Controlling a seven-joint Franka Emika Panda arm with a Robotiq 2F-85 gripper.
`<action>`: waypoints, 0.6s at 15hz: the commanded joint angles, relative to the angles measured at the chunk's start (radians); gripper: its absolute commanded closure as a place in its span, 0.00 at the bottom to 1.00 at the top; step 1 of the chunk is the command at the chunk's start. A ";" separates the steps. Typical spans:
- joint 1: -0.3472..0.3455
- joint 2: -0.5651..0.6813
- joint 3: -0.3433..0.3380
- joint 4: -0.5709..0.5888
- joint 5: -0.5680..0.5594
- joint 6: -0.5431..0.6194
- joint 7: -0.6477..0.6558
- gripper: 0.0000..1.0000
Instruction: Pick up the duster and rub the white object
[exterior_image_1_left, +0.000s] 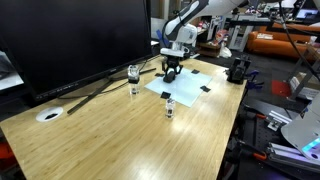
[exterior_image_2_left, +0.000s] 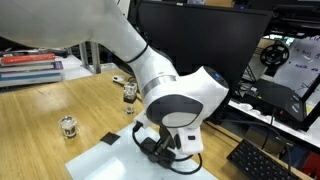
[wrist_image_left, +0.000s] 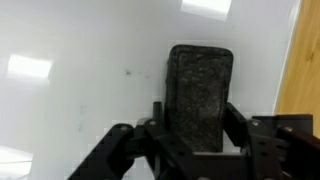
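Duster (wrist_image_left: 200, 80) on white sheet (wrist_image_left: 80, 70), flanked by claw (wrist_image_left: 198, 112).
Jaws stand fairly wide, close at its 9 and 3 o'clock sides; whether they clamp it I cannot tell. Wooden table (wrist_image_left: 305, 70) shows at 3 o'clock.

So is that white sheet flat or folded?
Spread flat: the white sheet lies smooth on the table in an exterior view, and the wrist view shows no fold around the duster.
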 joint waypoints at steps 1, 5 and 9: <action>0.006 -0.048 -0.002 -0.197 -0.004 0.123 -0.024 0.07; 0.014 -0.070 0.001 -0.197 -0.008 0.129 -0.036 0.00; 0.018 -0.082 0.002 -0.197 -0.007 0.139 -0.037 0.00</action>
